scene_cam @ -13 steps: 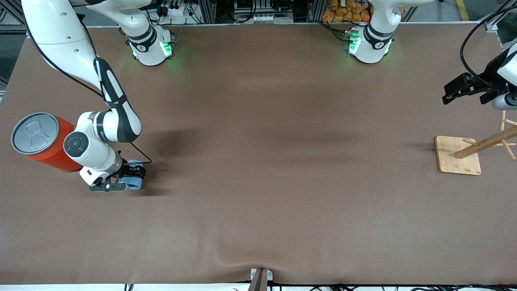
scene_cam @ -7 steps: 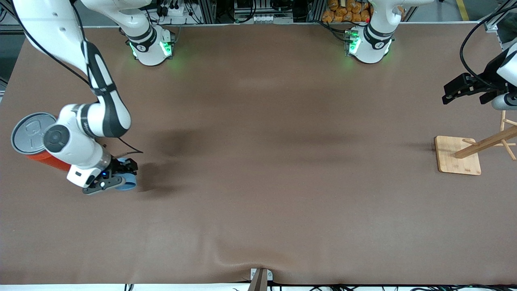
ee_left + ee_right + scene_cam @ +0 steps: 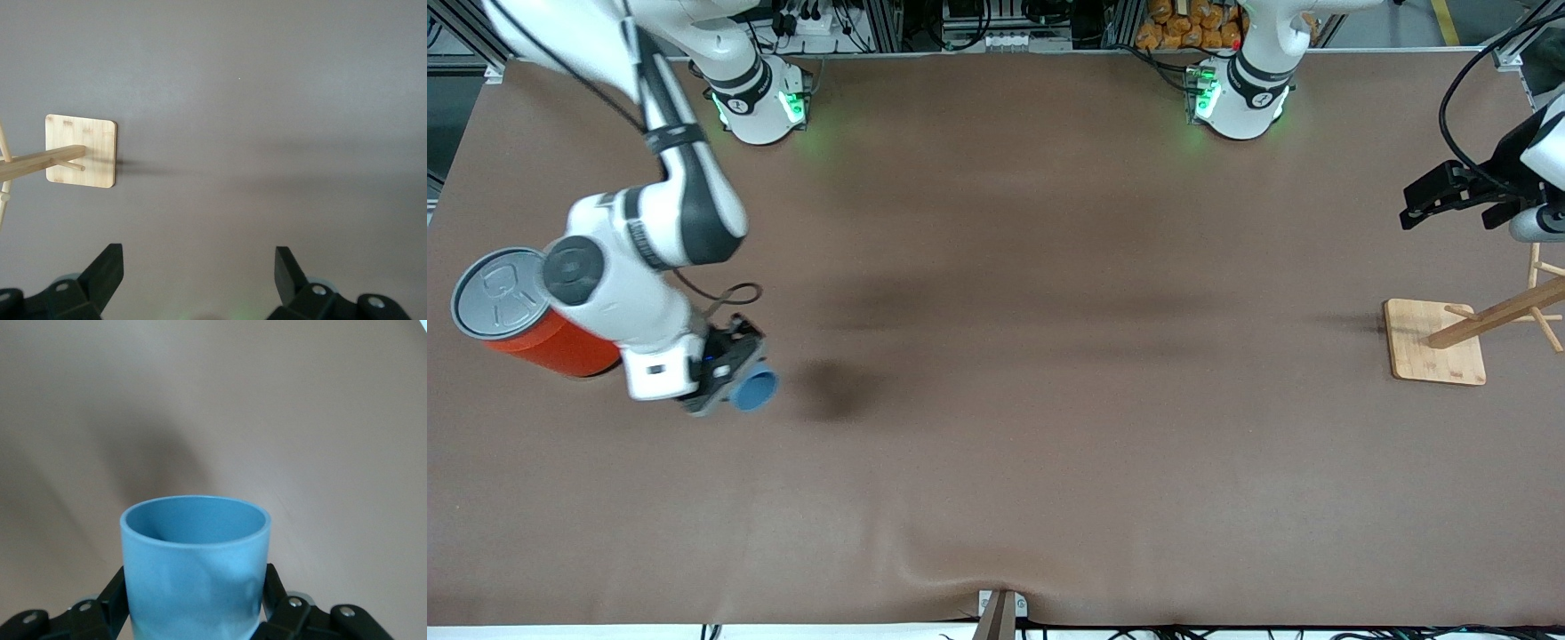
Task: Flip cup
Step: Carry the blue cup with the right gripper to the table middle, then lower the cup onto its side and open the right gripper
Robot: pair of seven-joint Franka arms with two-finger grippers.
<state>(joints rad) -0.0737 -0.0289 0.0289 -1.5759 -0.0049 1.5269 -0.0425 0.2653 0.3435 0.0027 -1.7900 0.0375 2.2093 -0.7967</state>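
Light-blue cup (image 3: 754, 389) is clamped in the right end effector (image 3: 725, 372), lifted clear of the brown table (image 3: 1049, 356) at the right arm's end, with its shadow cast on the surface beside it. In the front view the cup's open mouth faces away from the wrist, so the darker blue interior is visible. The right wrist view confirms both black fingers (image 3: 115, 600) pressed against the wall of the cup (image 3: 195, 567), one on each side. An orange can (image 3: 525, 318) with a grey pull-tab lid stands on the table just beside the right arm's wrist. The left arm waits at its own end of the table; the left end effector (image 3: 1423, 203) hangs spread wide and empty above the table near a wooden peg stand (image 3: 1436, 342), whose square base (image 3: 81, 151) shows in the left wrist view
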